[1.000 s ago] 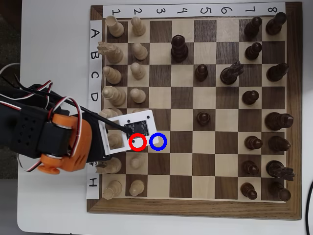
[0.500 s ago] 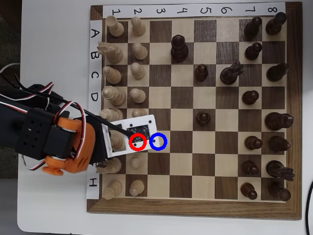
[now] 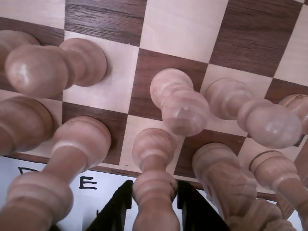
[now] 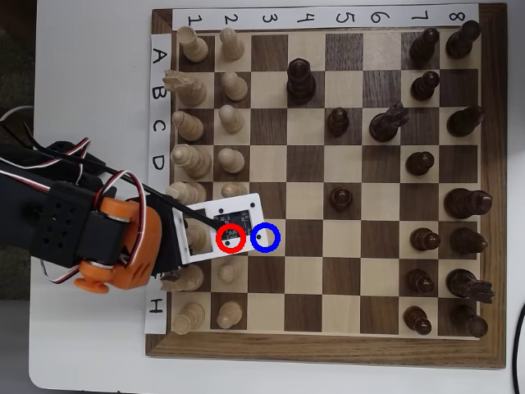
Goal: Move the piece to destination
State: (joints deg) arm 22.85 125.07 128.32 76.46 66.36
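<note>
The piece point(image 4: 235, 237) is a pale pawn on the dark square under the red ring in the overhead view. In the wrist view it stands mid-frame point(image 3: 175, 103). The destination point(image 4: 266, 237) is the light square with the blue ring, one square to the right and bare; in the wrist view it lies just beyond the pawn point(image 3: 180, 29). My gripper point(image 4: 212, 236) hangs over the board's left edge, mostly hidden under its white camera board. In the wrist view the gripper point(image 3: 153, 187) is open, its black fingers point(image 3: 118, 209) flanking a pale back-rank piece point(image 3: 153, 159) in front of the pawn.
Pale pawns point(image 3: 255, 118) and taller pale pieces point(image 3: 72, 163) crowd close on both sides of the gripper. Dark pieces point(image 4: 340, 197) stand further right. The board's left border carries letter labels point(image 4: 158, 123). The arm's orange motor housing point(image 4: 111, 250) sits off the board.
The arm's orange housing has shifted slightly down and right, and the white camera board has settled a little lower over the red-ring square. No piece has moved.
</note>
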